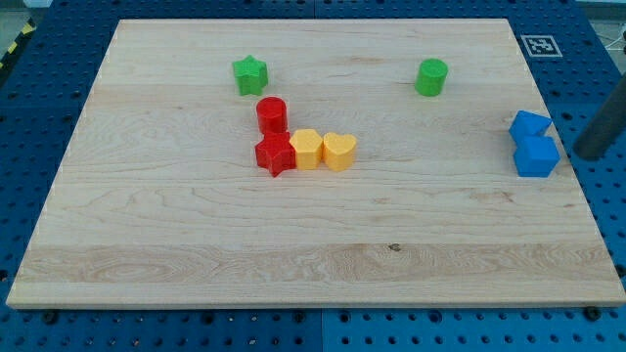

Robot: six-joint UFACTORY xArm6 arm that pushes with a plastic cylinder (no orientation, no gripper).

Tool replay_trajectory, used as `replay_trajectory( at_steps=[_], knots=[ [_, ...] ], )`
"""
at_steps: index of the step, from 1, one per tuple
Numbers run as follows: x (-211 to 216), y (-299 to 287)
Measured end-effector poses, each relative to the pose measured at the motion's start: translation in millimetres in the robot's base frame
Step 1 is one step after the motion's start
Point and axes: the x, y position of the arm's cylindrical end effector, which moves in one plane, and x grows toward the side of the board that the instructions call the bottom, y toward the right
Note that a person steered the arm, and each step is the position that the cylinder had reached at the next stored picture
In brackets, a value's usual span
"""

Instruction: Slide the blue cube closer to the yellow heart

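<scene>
Two blue blocks far right; my tip [590, 156] just right of blue cube [536, 156].
No pincer; rod holds nothing. Cube likely light, rigid; push right face leftward toward yellow heart [339, 151] across bench [293, 254].

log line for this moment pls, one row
tip at view's right beside blue cube | second blue block adjoining above | yellow heart mid-board, far left of cube | push not yet done

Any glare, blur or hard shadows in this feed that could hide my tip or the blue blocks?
Camera view: lighting is even and soft, no glare on the wooden board; blocks cast only faint shadows. The blue cube and yellow heart are sharp. My tip, at the view's right edge just right of the blue cube, looks slightly blurred and dark.
</scene>
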Motion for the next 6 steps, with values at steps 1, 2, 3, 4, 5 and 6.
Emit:
replay_trajectory(
  at_steps=[1, 2, 3, 4, 5, 6],
  knots=[
    [12.3, -39.8],
    [10.9, -81.1],
    [-3.8, -115.6],
    [-20.8, -147.0],
    [-33.9, -170.5],
    [-39.5, -187.5]
  ],
)
